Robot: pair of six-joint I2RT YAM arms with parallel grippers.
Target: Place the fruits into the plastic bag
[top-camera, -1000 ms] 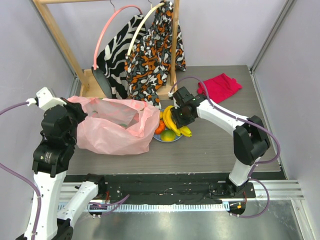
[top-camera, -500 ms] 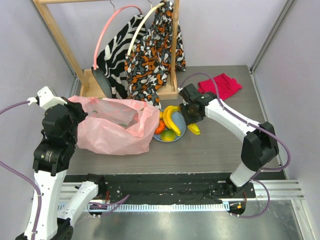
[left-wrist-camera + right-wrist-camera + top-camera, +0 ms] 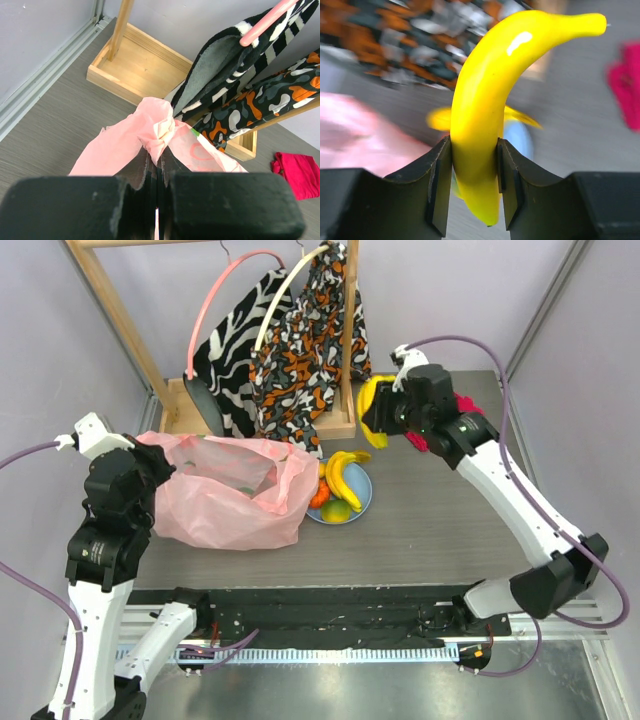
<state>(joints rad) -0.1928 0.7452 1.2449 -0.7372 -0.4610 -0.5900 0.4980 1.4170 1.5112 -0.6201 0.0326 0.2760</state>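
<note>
right gripper (image 3: 377, 420): clamped on one banana (image 3: 367, 400), held up off the table (image 3: 440, 530) at the far side, near the right end of the wooden rack base (image 3: 180, 398).
grip detail, right wrist only: banana is pinched across its lower half by both fingers (image 3: 439, 190). Jaws are parted just by the fruit's width. Curved tip is pointed up and right. Background is blurred there.
left gripper (image 3: 156, 170): pressed fully together on a bunched fold of the plastic bag (image 3: 156, 131). The pinch is shown only by the left wrist view; from above the fingers are not made out.
plastic bag, top view: spread on the table's left half, right edge reaching the blue plate (image 3: 362, 502). Touching or just beside cannot be told.
remaining bananas (image 3: 340, 478): lying on the plate, seen sharply from above only; a yellow smear in the right wrist view.
orange fruit (image 3: 319, 496): at the plate's left edge, against the bag.
green-yellow fruit (image 3: 337, 510): on the plate's near side, below the bananas.
apple: not told apart in any view.
red cloth (image 3: 297, 174): on the far right of the table. Shown uncovered by the left wrist view, partly covered by the right arm from above.
garments: zebra-print garment (image 3: 232, 350) and orange-and-black garment (image 3: 305, 350) are hung on the rack behind the bag.
</note>
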